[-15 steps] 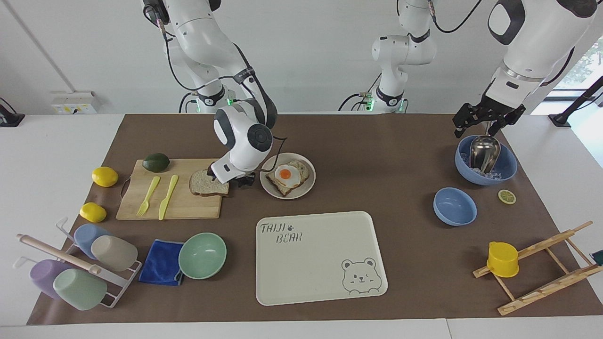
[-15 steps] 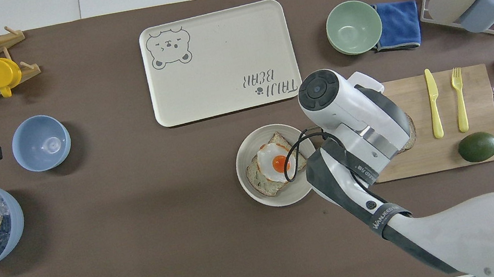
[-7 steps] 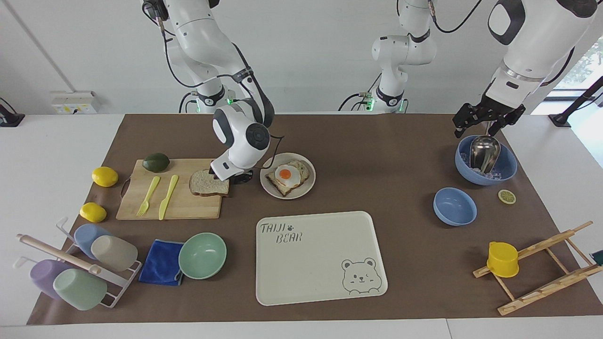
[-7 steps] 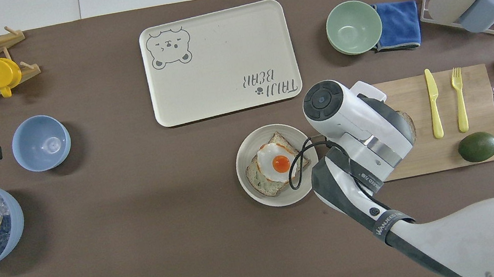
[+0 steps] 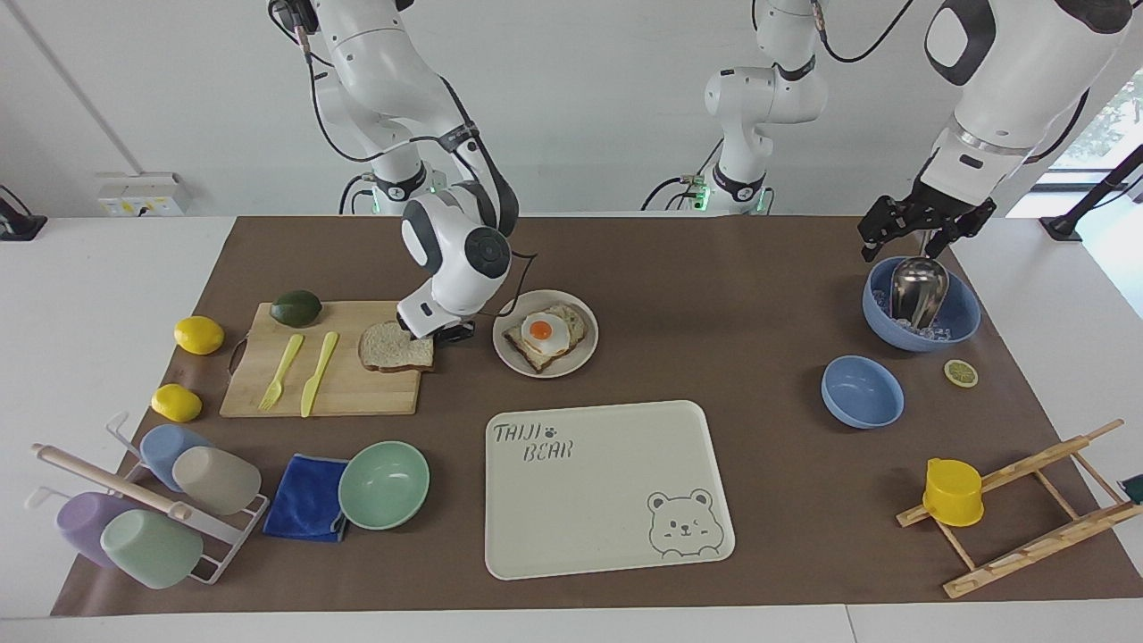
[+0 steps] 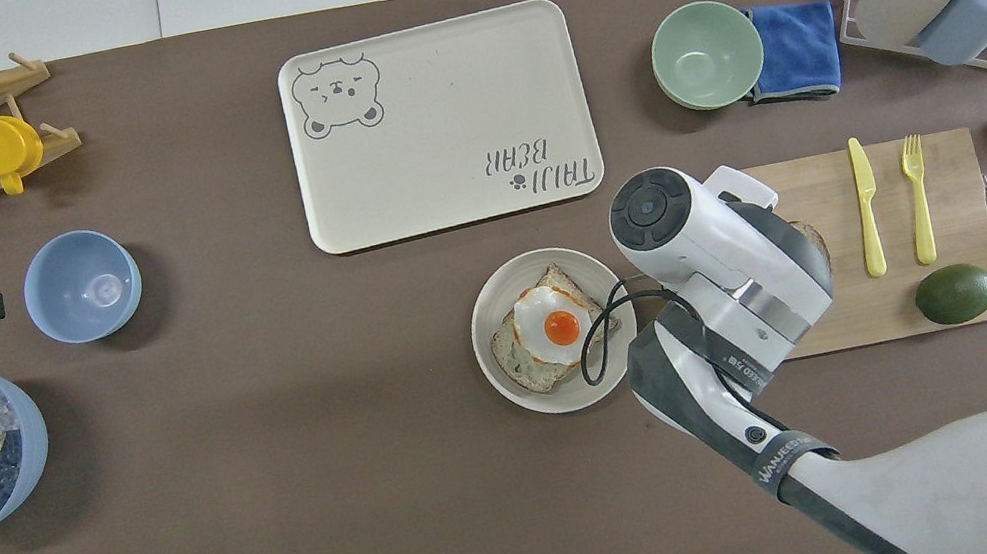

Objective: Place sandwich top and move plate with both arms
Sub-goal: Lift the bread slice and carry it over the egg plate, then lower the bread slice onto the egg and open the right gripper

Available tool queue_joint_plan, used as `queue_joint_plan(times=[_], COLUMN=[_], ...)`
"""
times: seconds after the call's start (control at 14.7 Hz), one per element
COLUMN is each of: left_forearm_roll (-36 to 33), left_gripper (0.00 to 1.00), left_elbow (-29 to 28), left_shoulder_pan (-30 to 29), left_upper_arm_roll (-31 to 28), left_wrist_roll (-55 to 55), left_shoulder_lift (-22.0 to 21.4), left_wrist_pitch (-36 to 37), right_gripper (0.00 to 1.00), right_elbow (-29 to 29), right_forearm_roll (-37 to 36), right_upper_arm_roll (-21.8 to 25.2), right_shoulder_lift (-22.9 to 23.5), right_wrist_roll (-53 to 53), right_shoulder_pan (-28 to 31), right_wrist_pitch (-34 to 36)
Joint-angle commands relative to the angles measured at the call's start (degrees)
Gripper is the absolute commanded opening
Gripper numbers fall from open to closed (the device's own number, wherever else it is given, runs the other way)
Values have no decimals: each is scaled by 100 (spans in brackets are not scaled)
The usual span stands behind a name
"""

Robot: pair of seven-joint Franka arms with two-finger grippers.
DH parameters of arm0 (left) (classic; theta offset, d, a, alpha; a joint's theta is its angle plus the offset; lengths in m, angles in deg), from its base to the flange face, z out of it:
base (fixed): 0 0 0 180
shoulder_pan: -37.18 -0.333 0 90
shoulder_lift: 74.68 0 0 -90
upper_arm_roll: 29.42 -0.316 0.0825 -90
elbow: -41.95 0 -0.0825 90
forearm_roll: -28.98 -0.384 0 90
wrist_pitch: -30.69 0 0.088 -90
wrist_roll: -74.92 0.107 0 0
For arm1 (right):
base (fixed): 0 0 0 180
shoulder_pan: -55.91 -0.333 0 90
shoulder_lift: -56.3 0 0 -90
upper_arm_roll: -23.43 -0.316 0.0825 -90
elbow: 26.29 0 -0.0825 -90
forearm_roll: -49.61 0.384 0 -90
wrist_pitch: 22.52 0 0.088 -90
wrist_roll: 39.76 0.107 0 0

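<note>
While the right claw (image 5: 444, 338) sits low at the edge of the sandwich top (image 5: 393, 348), a pale speckled bread slice with brown crust, I cannot tell if it is clenched on that crust or only poised at it. The slice lies flat on the pale wooden cutting board (image 5: 357, 393), directly beside this claw on the side away from the plate.

Risks, as judged:
- Purchase looks limited to one thin edge. A soft slice held that way may droop, fold or tear on lifting, or slip out.
- If the claw bears on the board, it could drag the slice rather than raise it.
- The small round beige plate (image 5: 500, 344), carrying the toast slice with fried egg (image 5: 542, 333), lies just beside the claw toward the left arm's end. A low transfer could knock its rim or smear the egg.
- The black cable loop (image 6: 603, 349) at the wrist hangs over the plate's edge and may brush the toast.

Left claw (image 5: 924, 234) waits released, holding nothing, high up near the small empty blue bowl, well apart from the plate.

Hidden or unclear:
- Overhead, the right wrist covers nearly all of the slice; only a sliver shows.
- Contact between claw and crust is not resolvable in either view.
</note>
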Motion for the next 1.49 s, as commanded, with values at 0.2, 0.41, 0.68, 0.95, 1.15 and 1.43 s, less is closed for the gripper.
queue_joint_plan(times=[0.2, 0.41, 0.68, 0.95, 1.15, 1.43], left_forearm_roll=[-79, -79, -79, -79, -79, -79], left_gripper=[100, 100, 100, 100, 100, 100], left_elbow=[-17, -17, -17, -17, -17, -26], left_shoulder_pan=[30, 30, 30, 22, 22, 22], left_upper_arm_roll=[-30, -30, -30, -48, -65, -65], left_wrist_roll=[32, 32, 32, 32, 32, 24], left_shoulder_lift=[-24, -24, -32, -32, -32, -32], left_wrist_pitch=[45, 54, 54, 63, 63, 54], right_gripper=[0, 0, 0, 0, 0, 0], right_elbow=[456, 1624, 2296, 2296, 2191, 2164], right_forearm_roll=[-57, 205, 847, 988, 1094, 1445], right_upper_arm_roll=[-55, -63, -63, -72, -72, -107], right_shoulder_lift=[47, 319, 540, 549, 627, 654], right_wrist_roll=[-59, -60, 194, 546, 845, 1389], right_shoulder_pan=[-294, -768, -1261, -1490, -1596, -1719], right_wrist_pitch=[516, 1500, 1609, 1241, 749, 310])
